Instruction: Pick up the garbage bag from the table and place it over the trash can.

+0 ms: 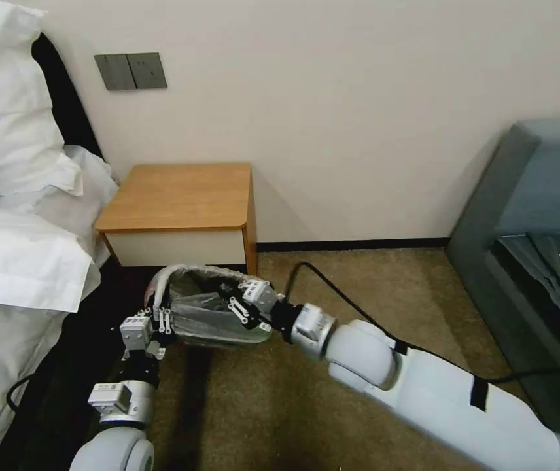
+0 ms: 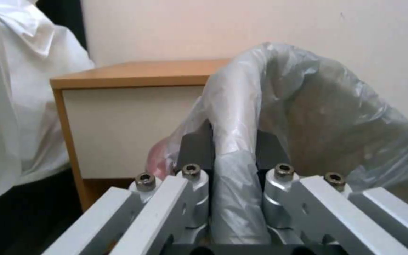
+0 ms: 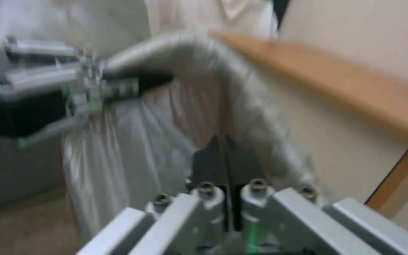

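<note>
The garbage bag (image 1: 205, 314), grey crinkled plastic, hangs stretched between both grippers above the carpet, just in front of the table (image 1: 182, 193). My left gripper (image 1: 161, 307) is shut on the bag's rim at its left end. The left wrist view shows its fingers (image 2: 234, 141) pinching the rolled plastic (image 2: 308, 106), with the table (image 2: 133, 71) behind. My right gripper (image 1: 227, 294) is shut on the rim at the bag's right end. In the right wrist view its fingers (image 3: 224, 156) clamp a thin fold of the bag (image 3: 133, 141). The trash can is out of view.
A bed with white pillows (image 1: 18, 196) and a dark side panel stands close on the left. A grey sofa (image 1: 535, 229) fills the right. Brown carpet (image 1: 371, 294) lies open between them. A black cable (image 1: 319, 275) trails along my right arm. Wall switches (image 1: 129, 70) sit above the table.
</note>
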Tool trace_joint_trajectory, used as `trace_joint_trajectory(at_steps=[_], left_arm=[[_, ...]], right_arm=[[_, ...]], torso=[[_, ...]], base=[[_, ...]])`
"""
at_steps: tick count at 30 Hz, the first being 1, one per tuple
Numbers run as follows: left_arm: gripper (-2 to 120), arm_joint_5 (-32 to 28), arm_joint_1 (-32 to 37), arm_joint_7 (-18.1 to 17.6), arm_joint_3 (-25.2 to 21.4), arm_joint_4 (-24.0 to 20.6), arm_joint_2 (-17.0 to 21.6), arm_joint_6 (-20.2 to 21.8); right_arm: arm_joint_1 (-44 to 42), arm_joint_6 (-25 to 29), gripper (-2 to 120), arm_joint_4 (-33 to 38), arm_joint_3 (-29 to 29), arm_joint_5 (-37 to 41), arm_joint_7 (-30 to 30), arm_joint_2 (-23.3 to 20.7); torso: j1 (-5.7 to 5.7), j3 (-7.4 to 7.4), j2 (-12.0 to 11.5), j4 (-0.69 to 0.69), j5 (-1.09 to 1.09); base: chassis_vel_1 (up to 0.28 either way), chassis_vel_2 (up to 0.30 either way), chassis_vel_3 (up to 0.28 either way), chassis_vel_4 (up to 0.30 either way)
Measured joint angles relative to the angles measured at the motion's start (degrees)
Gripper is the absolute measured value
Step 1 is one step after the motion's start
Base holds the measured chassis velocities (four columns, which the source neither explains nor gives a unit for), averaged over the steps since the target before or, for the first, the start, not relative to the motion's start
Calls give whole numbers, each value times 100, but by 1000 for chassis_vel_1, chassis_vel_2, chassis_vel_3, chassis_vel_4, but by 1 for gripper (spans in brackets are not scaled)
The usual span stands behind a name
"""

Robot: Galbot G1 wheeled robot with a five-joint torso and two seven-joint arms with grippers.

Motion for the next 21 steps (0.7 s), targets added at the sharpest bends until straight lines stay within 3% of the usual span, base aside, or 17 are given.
trace_joint_trajectory(at_steps=[17, 18, 21], left_arm=[[11, 322, 118, 54, 75, -61, -106, -171], [11, 398, 200, 57, 80, -198, -141, -171], [11, 421, 216, 59, 80, -266, -144, -172]], right_arm=[[523, -284, 0, -804, -513, 306, 120, 211], [654, -308, 0, -1120, -559, 336, 131, 427], [740, -312, 0, -1280, -630, 336, 146, 537]], torso=[[0, -1, 0, -1, 0], [0, -1, 0, 0, 1], [0, -1, 0, 0, 1]], base=[[0, 0, 0, 0], [0, 0, 0, 0], [0, 0, 0, 0]])
